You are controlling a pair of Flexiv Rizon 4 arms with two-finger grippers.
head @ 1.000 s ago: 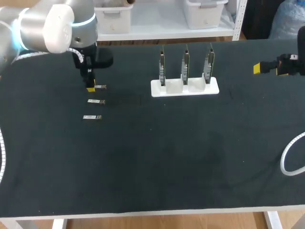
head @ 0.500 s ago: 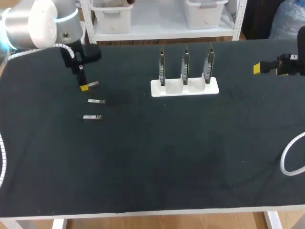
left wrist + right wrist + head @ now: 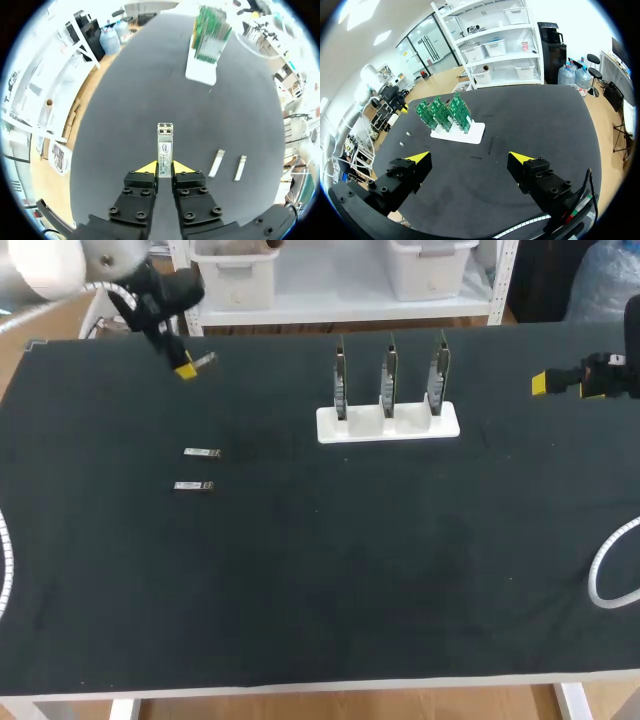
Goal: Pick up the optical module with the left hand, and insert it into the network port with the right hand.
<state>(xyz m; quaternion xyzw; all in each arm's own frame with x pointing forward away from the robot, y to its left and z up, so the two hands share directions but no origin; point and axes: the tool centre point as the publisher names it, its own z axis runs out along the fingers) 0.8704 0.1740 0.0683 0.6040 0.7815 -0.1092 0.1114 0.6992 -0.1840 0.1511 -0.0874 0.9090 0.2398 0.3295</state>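
My left gripper (image 3: 184, 368) hangs above the table's far left, shut on a small silver optical module (image 3: 204, 360). In the left wrist view the module (image 3: 165, 144) sticks straight out from between the yellow tips of the gripper (image 3: 164, 167), well above the dark mat. Two more modules (image 3: 201, 452) (image 3: 193, 486) lie on the mat below it. A white stand (image 3: 388, 424) carries three upright green port boards (image 3: 389, 375) at the far middle. My right gripper (image 3: 546, 383) hovers at the far right, open and empty (image 3: 470, 160).
A white cable loop (image 3: 607, 570) lies at the table's right edge. The spare modules (image 3: 216, 163) (image 3: 240, 167) sit beside and under my left gripper. The stand (image 3: 458, 131) is to the left of my right gripper, with bare black mat (image 3: 380, 570) across the middle and front.
My left gripper has risen from the mat with the module in it, moving toward the far left edge. The right arm has kept still.
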